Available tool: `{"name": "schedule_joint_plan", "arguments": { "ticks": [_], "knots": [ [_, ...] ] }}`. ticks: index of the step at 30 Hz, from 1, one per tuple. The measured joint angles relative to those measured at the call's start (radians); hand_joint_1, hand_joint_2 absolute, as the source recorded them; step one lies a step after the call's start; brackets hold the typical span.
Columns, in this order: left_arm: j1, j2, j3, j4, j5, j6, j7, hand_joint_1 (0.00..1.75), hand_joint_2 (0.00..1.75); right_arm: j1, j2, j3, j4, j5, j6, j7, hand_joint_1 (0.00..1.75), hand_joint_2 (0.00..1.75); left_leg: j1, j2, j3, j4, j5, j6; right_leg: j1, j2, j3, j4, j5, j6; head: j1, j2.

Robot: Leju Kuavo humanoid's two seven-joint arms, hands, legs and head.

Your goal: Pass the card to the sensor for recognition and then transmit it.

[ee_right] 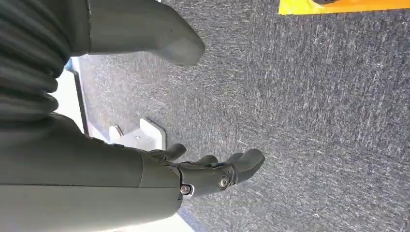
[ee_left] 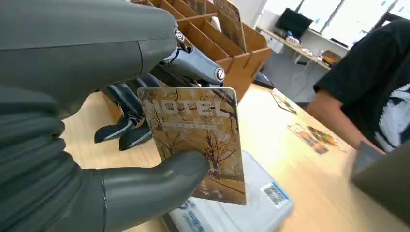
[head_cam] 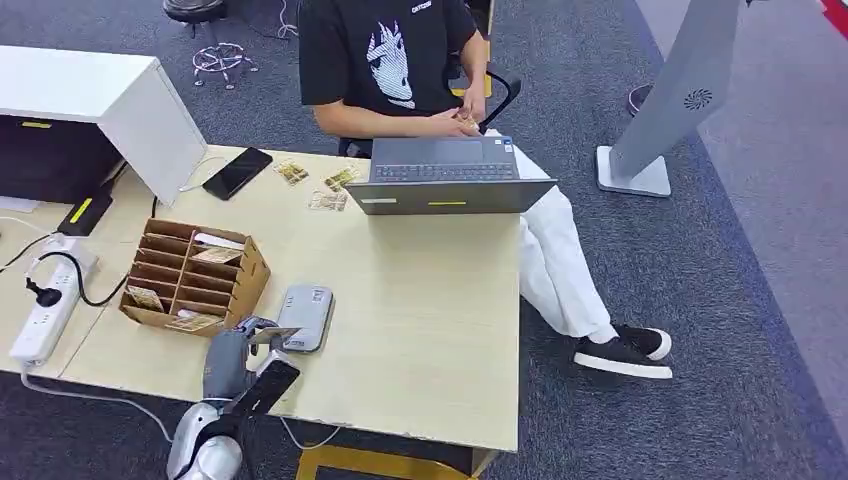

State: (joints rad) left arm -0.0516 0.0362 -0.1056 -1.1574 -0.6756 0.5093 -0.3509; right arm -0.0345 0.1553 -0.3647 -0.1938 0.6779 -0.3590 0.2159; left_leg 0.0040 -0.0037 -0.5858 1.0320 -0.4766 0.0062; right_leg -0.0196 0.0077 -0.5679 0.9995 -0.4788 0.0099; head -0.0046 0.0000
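- The left hand (head_cam: 243, 345) grasps the card (ee_left: 197, 140), pinched between the thick thumb (ee_left: 159, 186) and the darker fingers (ee_left: 126, 126); the card bears a brown tree picture and the word "HOTEL".
- The card sits just above the near end of the sensor (head_cam: 305, 317), a flat grey box lying on the table (head_cam: 430, 330); whether card and sensor touch cannot be told.
- In the left wrist view the sensor (ee_left: 251, 205) shows pale beneath the card, with a small printed label on its top.
- Just beside the sensor, on its side away from the laptop (head_cam: 448, 177), stands a brown cardboard organizer (head_cam: 190, 275) with several slots, some holding cards.
- Beyond the sensor, near the laptop, a few loose cards (head_cam: 328, 190) lie flat, and a black phone (head_cam: 237, 172) lies further along the same edge.
- A person in a black printed shirt (head_cam: 385, 55) sits behind the laptop, hands together in front of the body.
- A white power strip (head_cam: 48, 300) with a black plug lies on the far side of the organizer from the sensor.
- The right hand (ee_right: 203, 169) hangs over grey carpet (ee_right: 314, 121), well away from the sensor, fingers loosely apart and holding nothing.
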Motion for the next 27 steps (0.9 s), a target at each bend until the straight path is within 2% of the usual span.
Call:
{"name": "schedule_joint_plan", "arguments": {
  "ticks": [3, 18, 27],
  "knots": [
    [0.000, 0.004, 0.016, 0.021, -0.009, 0.021, 0.005, 1.75, 1.75, 0.000, 0.000, -0.004, 0.000, 0.001, 0.000, 0.000, 0.00, 1.75, 0.000, 0.000, 0.000, 0.000, 0.000, 0.000, 0.000, 0.000, 0.000, 0.000, 0.000, 0.000, 0.000, 0.000],
    [-0.003, 0.008, 0.043, 0.068, -0.011, 0.024, 0.004, 1.75, 1.75, 0.000, 0.000, -0.012, 0.000, 0.002, 0.000, 0.000, 0.00, 1.75, 0.000, 0.000, 0.000, 0.000, 0.000, 0.000, 0.000, 0.000, 0.000, 0.000, 0.000, 0.000, 0.000, 0.000],
    [-0.025, 0.022, 0.085, 0.164, -0.122, 0.107, 0.035, 1.75, 1.75, 0.000, 0.000, -0.034, 0.000, 0.019, -0.001, -0.002, 0.00, 1.75, 0.000, 0.000, 0.000, 0.000, 0.000, 0.000, 0.000, -0.001, 0.001, 0.000, 0.000, 0.000, 0.000, 0.000]
  ]
}}
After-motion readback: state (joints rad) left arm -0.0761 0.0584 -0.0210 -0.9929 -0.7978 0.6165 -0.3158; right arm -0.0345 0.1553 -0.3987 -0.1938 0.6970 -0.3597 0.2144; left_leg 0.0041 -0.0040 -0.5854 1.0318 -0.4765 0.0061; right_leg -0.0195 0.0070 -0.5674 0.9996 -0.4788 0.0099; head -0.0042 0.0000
